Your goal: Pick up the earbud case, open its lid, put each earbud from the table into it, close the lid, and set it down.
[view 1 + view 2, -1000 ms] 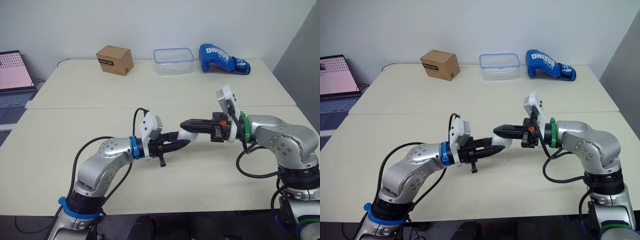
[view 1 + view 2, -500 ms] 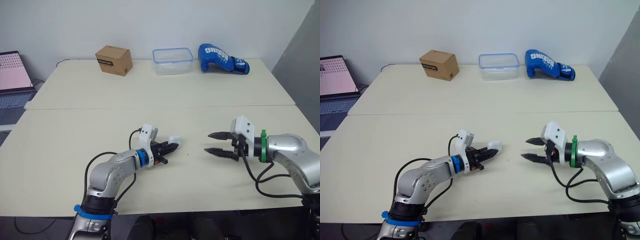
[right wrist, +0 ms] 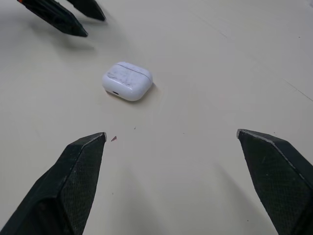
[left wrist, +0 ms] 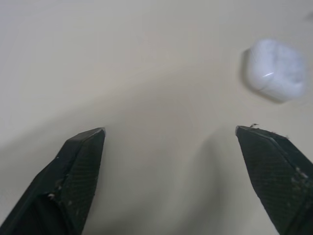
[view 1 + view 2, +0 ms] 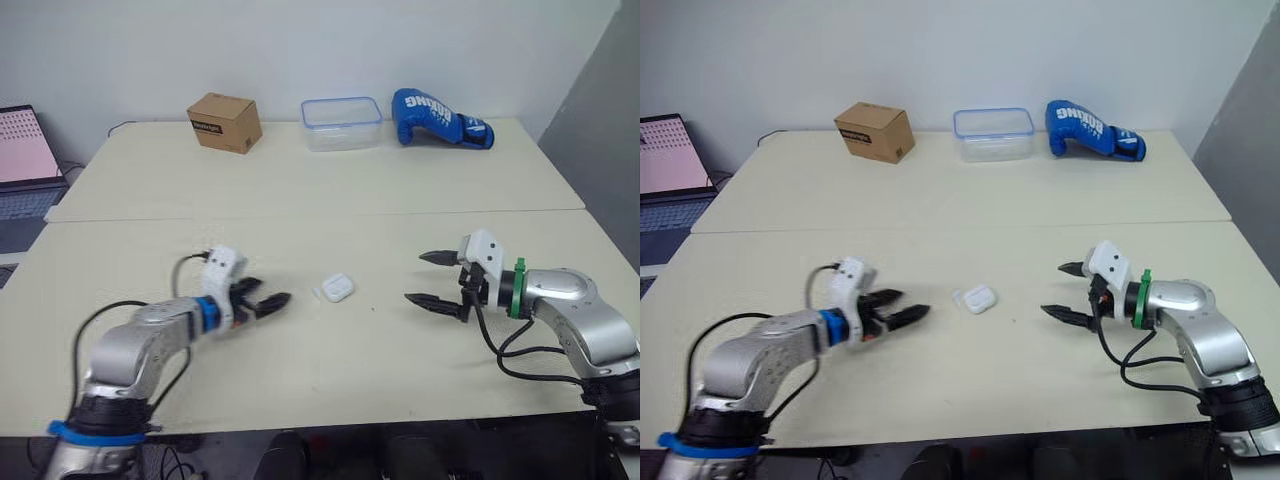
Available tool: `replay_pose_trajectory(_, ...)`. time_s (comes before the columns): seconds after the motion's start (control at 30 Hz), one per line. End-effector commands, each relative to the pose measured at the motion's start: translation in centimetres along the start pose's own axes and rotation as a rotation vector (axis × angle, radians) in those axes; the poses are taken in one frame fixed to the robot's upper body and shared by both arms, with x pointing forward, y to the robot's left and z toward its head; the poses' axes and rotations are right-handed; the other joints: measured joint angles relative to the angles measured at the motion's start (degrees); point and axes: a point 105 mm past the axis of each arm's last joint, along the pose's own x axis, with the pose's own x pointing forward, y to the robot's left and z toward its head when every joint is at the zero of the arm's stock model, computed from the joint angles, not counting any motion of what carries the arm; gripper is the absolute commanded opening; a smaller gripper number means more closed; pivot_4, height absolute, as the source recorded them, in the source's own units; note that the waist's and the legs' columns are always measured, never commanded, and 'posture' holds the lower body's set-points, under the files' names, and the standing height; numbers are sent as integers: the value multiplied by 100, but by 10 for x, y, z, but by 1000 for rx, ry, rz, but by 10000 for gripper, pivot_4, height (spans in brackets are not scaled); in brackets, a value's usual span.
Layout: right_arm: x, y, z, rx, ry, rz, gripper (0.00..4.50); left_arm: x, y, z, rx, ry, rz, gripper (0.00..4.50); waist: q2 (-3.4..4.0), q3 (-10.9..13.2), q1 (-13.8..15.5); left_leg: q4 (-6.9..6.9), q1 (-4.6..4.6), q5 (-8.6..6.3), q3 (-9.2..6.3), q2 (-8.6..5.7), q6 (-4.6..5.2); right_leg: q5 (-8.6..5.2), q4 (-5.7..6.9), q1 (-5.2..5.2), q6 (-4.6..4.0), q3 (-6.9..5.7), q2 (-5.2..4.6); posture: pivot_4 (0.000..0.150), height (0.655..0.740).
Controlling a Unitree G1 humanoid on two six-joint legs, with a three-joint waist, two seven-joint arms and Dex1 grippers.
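Earbud case (image 5: 338, 288), small, white, rounded glossy plastic, lies with its lid shut on the pale beige tabletop (image 5: 350, 220), between the two hands and touched by neither. The left hand (image 5: 268, 294) hovers near it, black fingers spread wide, holding nothing. The right hand (image 5: 414, 278), on the opposite side, is likewise wide open and empty.

bare table (image 5: 380, 225) between earbud case (image 5: 338, 288), left claw (image 5: 274, 292), right claw (image 5: 414, 278)

Beige tables (image 5: 400, 190) against white wall (image 5: 300, 50)
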Motion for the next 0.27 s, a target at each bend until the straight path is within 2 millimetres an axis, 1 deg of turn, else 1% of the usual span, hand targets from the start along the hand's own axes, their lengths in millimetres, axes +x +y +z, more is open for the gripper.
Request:
replay_pose_trajectory(0.03,-9,0,23,-17,-55,31,45000,-11,16,33,252,-151,56,44755,0,0,25,0,-1,0,0,-2,0,0,-1,0,-2,0,-2,1500,7400)
replay_pose_trajectory(0.07,-9,-1,24,-26,-55,24,45000,-10,19,37,277,-171,68,44755,0,0,51,1,-3,0,0,-6,0,1,-2,0,-3,-1,-9,1500,7400)
replay_pose_trajectory(0.2,-7,-3,22,-25,-51,11,45000,-6,22,44,283,-197,57,44755,-1,0,71,4,-8,0,-1,-12,0,-1,-4,0,4,-2,-14,1500,7400)
replay_pose_trajectory(0.27,-6,-3,21,-30,-48,6,45000,-5,22,45,256,-203,44,44755,-1,0,66,3,-8,0,0,-12,1,0,-2,-1,5,-3,-13,1500,7400)
